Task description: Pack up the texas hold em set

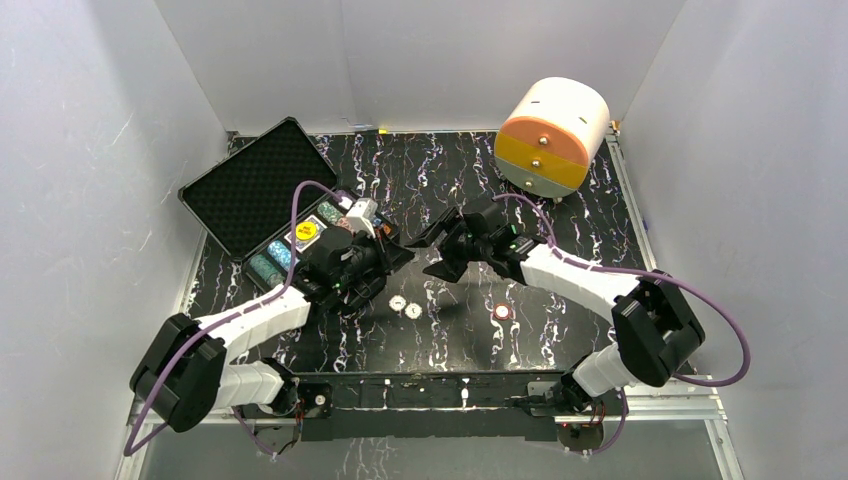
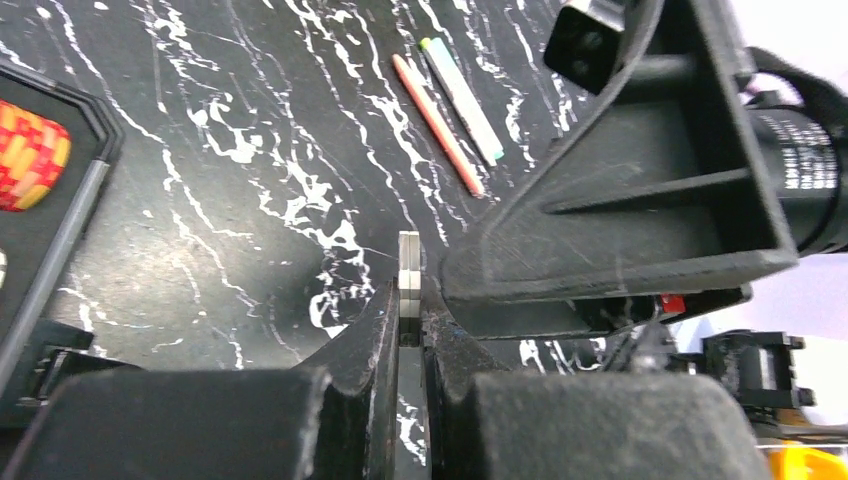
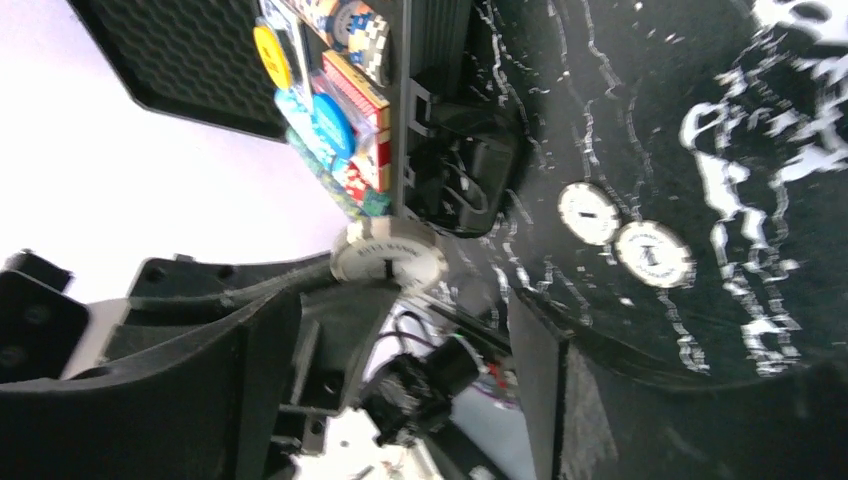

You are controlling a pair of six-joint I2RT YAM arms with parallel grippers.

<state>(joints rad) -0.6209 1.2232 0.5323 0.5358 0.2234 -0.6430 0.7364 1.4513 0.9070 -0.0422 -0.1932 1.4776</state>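
Poker set part-packed, with one disc in the left claw.

The black rectangular hard case (image 1: 250, 185) lies open at the far left of the black, white-veined surface (image 1: 430, 170), with multicoloured chips (image 1: 272, 262) already in its compartments (lid not yet shut). Left to pack are two small white round discs (image 1: 398, 302) lying side by side and a red-and-white disc (image 1: 502, 312), all loose nearer the arm bases. The left claw (image 2: 408, 330) is clamped edge-on around another white round disc (image 2: 408, 262), just right of the case. The right claw (image 1: 433, 252) stands spread wide just beside it, gripping nothing.
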